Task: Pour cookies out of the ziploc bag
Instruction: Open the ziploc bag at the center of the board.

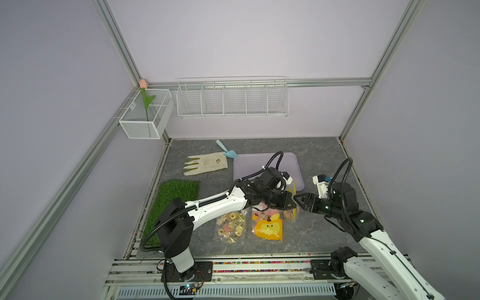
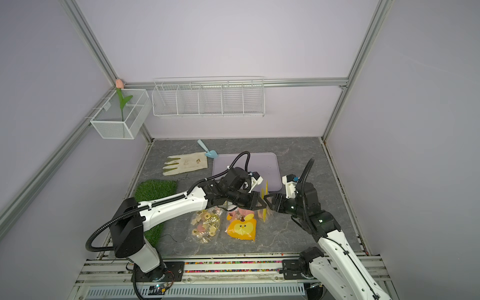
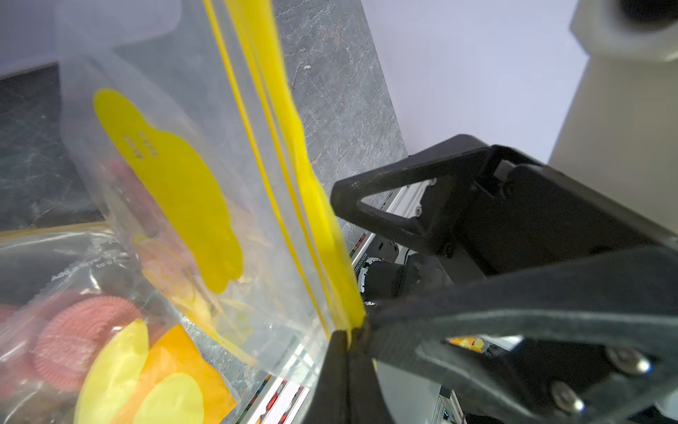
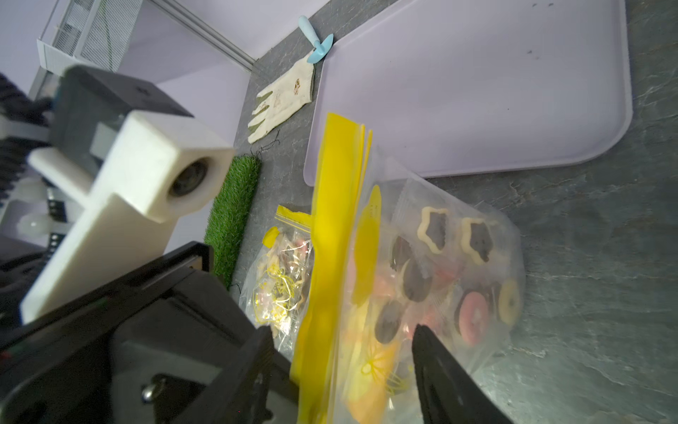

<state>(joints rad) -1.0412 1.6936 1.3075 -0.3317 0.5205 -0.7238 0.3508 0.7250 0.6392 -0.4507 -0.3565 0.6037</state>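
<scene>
The left gripper (image 3: 348,332) is clamped on the yellow zip edge of the ziploc bag (image 4: 458,205), which stands near the middle of the tabletop (image 1: 319,233). The cookies (image 4: 473,315) lie inside (pink, cream, brown). The right gripper (image 4: 341,330) straddles the bag, jaws parted.

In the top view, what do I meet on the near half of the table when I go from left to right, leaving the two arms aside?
green grass mat → clear bag of cream and pink cookies → bag with the yellow cartoon face → upright ziploc bag with the yellow strip
</scene>
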